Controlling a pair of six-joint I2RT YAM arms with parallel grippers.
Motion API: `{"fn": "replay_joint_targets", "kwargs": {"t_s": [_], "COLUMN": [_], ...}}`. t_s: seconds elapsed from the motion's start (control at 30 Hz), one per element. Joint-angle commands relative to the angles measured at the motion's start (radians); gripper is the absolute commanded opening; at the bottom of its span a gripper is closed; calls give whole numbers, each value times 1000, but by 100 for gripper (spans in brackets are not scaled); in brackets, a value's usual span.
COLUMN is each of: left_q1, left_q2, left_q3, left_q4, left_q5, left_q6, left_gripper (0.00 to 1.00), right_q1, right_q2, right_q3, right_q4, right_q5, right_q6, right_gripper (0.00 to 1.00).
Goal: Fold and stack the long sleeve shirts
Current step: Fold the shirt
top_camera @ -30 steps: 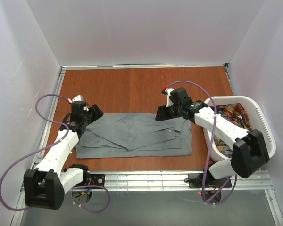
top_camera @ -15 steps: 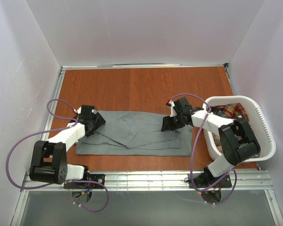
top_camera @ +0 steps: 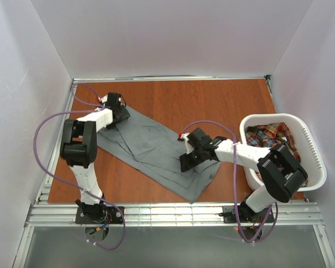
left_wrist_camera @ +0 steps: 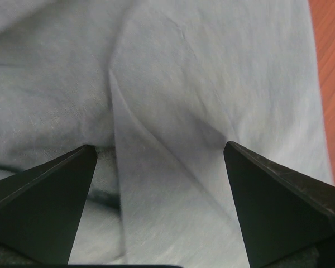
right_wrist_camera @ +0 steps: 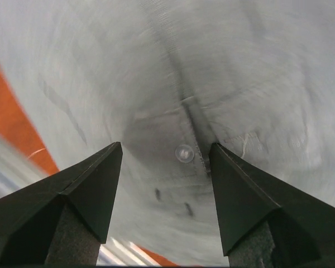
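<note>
Grey shirt (top_camera: 151,151) lies diagonally, seemingly part-folded; plaid shirt (top_camera: 271,137) (crumpled) sits in basket (top_camera: 312,151).

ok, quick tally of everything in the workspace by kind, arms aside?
Plain grey cloth button-front shirt: 1
Red, navy and yellow plaid cloth shirt: 1 visible
White slotted plastic laundry basket: 1
Total: 3

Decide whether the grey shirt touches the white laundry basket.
Apart. The top view shows a strip of bare wooden table between the grey shirt and the laundry basket.
</note>
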Motion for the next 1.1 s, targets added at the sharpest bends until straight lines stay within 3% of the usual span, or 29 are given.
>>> {"fn": "replay_joint_targets", "kwargs": {"t_s": [0.0,0.17,0.33,0.43,0.53,0.73,0.83,0.97,1.07], "left_q1": [6,-10,-92,-112,-112,-119,-136,-156,-178], "left_q2": [250,441,466,339,110,-158,-216,-187,-120], "left_q3": [159,483,621,552,414,178,69,26,42], "left_q4": [-91,-95,-5,30,25,-64,-72,-71,-65], "left_q5": [13,63,88,20,-116,-208,-190,-171,-176], "left_q6": [74,173,354,332,284,203,170,163,181], "left_gripper": [88,89,93,93,93,93,93,84,81], "right_q1": [153,323,362,345,296,239,231,228,227], "right_q2": [71,147,213,174,111,86,106,157,195], "right_q3": [12,153,351,403,391,349,334,335,334], "right_q4": [-137,-91,-123,-177,-181,-180,-149,-128,-117], "right_q5": [-71,-140,-132,18,49,75,81,98,107], "right_q6": [93,165,127,79,42,-30,-50,-51,-42], "right_gripper": [60,61,60,61,60,56,46,28,28]}}
